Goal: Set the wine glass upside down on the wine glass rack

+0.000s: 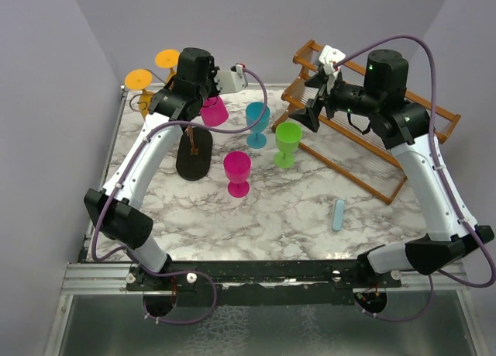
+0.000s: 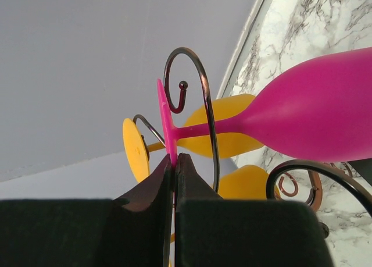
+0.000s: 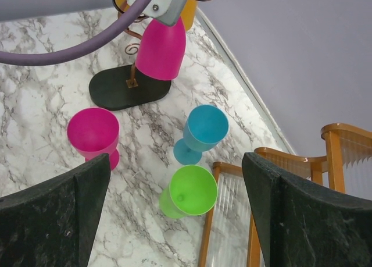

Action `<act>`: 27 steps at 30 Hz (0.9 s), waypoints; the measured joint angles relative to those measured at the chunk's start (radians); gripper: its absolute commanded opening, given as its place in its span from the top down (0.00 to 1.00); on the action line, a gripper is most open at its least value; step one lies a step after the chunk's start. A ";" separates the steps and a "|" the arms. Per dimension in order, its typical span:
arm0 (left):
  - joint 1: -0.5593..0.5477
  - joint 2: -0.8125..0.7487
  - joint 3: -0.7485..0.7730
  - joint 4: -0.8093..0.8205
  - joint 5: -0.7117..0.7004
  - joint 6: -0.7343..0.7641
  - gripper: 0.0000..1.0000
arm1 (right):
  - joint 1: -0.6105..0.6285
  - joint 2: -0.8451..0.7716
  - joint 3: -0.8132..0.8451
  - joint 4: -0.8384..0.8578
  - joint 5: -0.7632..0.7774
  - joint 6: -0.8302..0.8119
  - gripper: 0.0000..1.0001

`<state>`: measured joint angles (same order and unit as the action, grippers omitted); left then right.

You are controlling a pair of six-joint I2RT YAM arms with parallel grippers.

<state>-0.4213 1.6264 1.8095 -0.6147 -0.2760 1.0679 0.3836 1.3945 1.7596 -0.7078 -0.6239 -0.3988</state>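
My left gripper (image 2: pixel 174 160) is shut on the rim of the foot of a magenta wine glass (image 2: pixel 325 104). The glass is upside down, and its stem passes through a curled arm of the dark wire rack (image 2: pixel 204 98). In the top view the left gripper (image 1: pixel 203 92) holds this glass (image 1: pixel 215 110) above the rack's black oval base (image 1: pixel 194 156). Two orange glasses (image 1: pixel 139 80) hang on the rack's far side. My right gripper (image 1: pixel 314 108) is open and empty, high above the green glass (image 3: pixel 187 191).
A blue glass (image 1: pixel 257 122), a green glass (image 1: pixel 287 143) and a second magenta glass (image 1: pixel 237 172) stand upright mid-table. A brown wooden slatted rack (image 1: pixel 387 150) fills the back right. A light blue stick (image 1: pixel 338 215) lies at the front right.
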 measured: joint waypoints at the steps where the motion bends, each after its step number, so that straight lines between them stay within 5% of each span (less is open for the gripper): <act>1: 0.000 -0.002 0.001 -0.001 0.001 -0.001 1.00 | -0.002 -0.001 0.000 0.001 0.000 0.002 0.05; 27: -0.024 0.001 0.032 0.018 0.052 -0.022 1.00 | -0.026 -0.015 -0.034 0.028 -0.003 0.010 0.03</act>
<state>-0.4458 1.6272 1.8420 -0.5964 -0.2237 1.0462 0.3576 1.3796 1.7252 -0.6796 -0.6266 -0.3885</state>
